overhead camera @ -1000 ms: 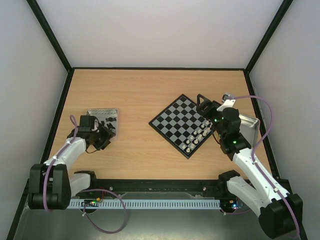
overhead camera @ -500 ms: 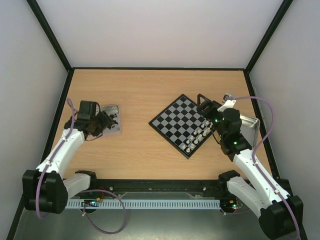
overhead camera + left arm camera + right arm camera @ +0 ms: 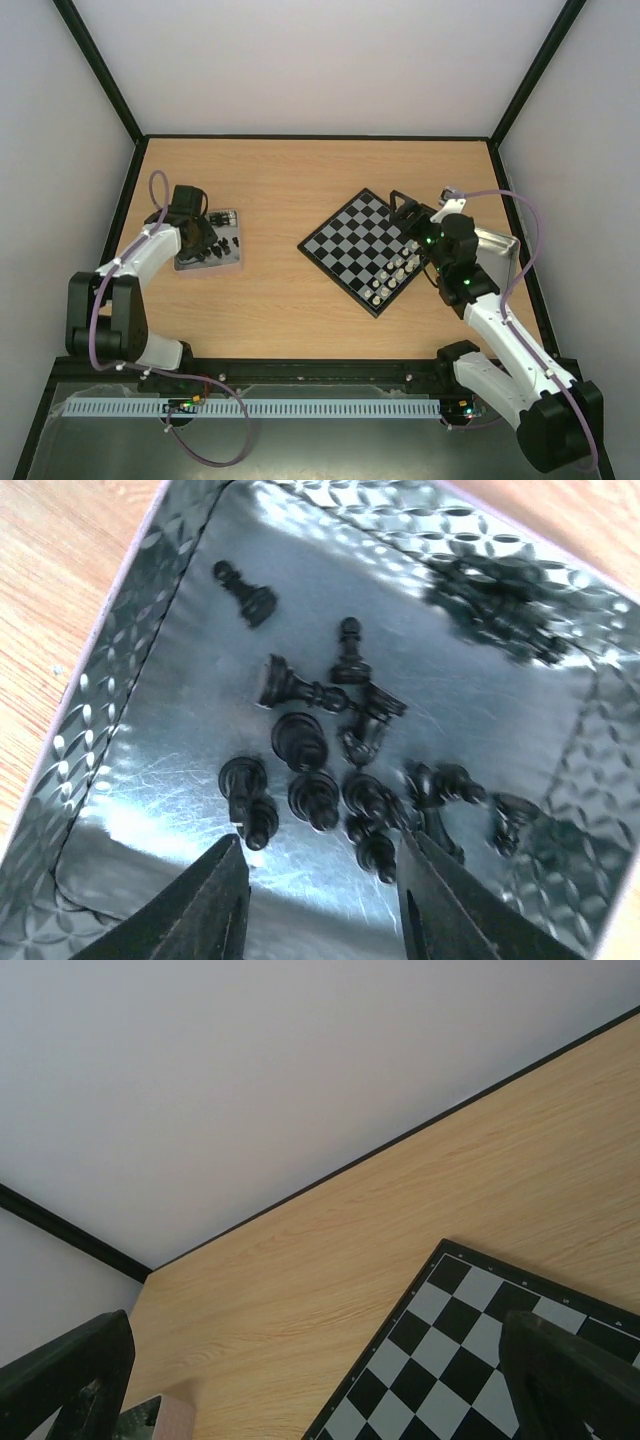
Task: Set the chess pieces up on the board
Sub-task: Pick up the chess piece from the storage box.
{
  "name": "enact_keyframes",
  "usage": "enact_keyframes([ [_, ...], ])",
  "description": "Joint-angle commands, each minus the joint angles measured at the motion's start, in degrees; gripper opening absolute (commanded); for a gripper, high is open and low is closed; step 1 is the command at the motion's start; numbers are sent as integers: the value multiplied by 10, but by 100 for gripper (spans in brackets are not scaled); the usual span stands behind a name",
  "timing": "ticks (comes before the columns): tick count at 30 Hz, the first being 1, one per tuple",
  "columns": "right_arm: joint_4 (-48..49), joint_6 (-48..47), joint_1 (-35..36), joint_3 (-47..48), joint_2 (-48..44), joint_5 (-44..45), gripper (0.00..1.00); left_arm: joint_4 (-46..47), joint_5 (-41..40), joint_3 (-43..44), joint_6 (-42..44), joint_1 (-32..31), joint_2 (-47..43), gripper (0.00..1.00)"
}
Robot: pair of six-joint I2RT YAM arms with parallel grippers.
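The board [image 3: 350, 240] lies at the table's centre right, turned cornerwise. White chess pieces [image 3: 396, 270] stand in two rows along its near right edge. Several black chess pieces [image 3: 320, 765] lie tumbled in a shiny metal tray [image 3: 130, 680]; they also show in the top view [image 3: 222, 245]. My left gripper [image 3: 325, 875] is open and empty, just above the tray's floor, with black pieces beyond its fingertips [image 3: 215, 890]. In the top view it [image 3: 205, 238] is over the tray [image 3: 232, 264]. My right gripper [image 3: 403, 208] is open wide and empty above the board's right corner [image 3: 470, 1350].
A second metal tray [image 3: 502, 246] stands right of the board, behind the right arm. Black-framed walls bound the table on three sides. A corner of the left tray [image 3: 150, 1422] shows low in the right wrist view.
My left arm has swung its gripper toward the far left, over the tray, uncovering more of the tray. The right arm has barely moved.
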Motion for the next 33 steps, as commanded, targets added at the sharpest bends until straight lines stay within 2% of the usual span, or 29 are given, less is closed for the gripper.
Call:
enact_keyframes([
  [1,17,5,-2,-5,7,-12,98,19,-19,19,26,15,39,40],
  [19,25,13,-2,-3,23,-28,93,34,-5,52,45,23,127,17],
  [24,24,12,-2,-3,20,-27,93,38,-3,53,48,23,122,3],
  [33,23,12,-2,-2,16,-23,93,11,-12,72,61,0,50,2],
])
